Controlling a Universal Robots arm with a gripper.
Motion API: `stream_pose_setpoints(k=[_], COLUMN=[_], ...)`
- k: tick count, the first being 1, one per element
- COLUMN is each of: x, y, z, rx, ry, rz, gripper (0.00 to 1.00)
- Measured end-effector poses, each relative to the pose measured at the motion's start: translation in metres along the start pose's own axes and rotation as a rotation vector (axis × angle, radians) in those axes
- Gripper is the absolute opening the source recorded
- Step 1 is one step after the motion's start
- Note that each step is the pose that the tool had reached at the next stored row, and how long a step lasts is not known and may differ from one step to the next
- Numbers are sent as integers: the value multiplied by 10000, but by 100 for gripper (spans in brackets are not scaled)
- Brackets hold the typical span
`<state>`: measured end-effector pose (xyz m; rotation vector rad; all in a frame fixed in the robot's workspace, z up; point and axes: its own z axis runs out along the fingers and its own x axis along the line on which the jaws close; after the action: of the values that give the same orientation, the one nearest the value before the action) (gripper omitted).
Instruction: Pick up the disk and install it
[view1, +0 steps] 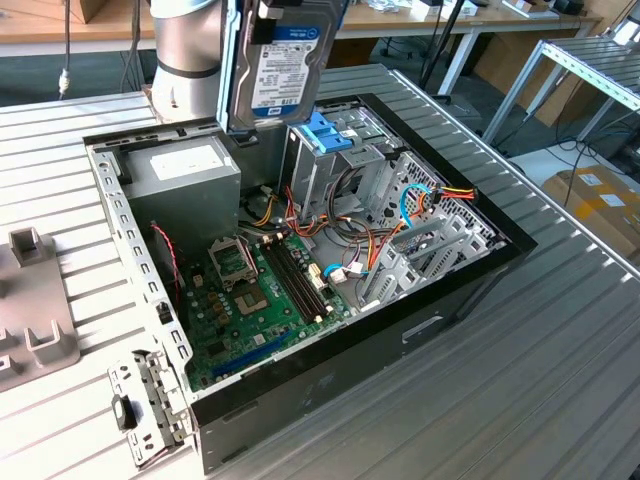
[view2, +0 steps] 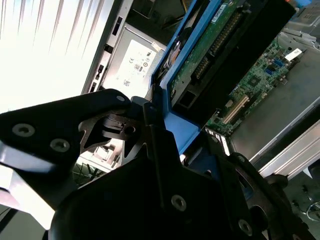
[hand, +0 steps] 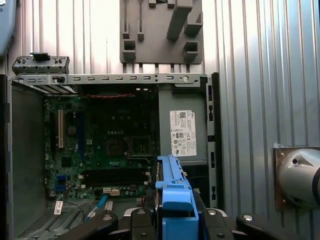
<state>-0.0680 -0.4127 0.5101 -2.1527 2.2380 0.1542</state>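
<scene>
The disk (view1: 285, 60), a grey-silver drive with a white label in a blue carrier frame, hangs upright above the back of the open computer case (view1: 420, 325), over the drive cage. In the second wrist view its green circuit-board side (view2: 215, 45) faces the camera, and the black gripper (view2: 157, 120) is shut on the blue frame's end. In the first wrist view the frame's blue edge (hand: 172, 192) stands between the fingers of the gripper (hand: 174, 216), above the case interior.
A blue plastic bracket (view1: 325, 130) tops the metal drive cage below the disk. The case also holds a power supply (view1: 185, 170), a motherboard (view1: 250, 290) and coloured cables (view1: 400, 215). The arm's base (view1: 185, 50) stands behind the case. A grey fixture (view1: 30, 300) and a loose metal bracket (view1: 150, 400) lie at the exterior view's left.
</scene>
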Motion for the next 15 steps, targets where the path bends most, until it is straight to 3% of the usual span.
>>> stream_pose_setpoints(k=[2, 3, 5, 6, 15], x=[16, 66, 249, 304, 380], y=[-1, -4, -18, -23, -28], z=[-1, -6, -24, -29, -36], rx=[1, 1, 0, 1, 0], ry=[-2, -1, 0, 0, -1], rz=[0, -1, 0, 0, 0], gripper=[37, 37, 37, 37, 37])
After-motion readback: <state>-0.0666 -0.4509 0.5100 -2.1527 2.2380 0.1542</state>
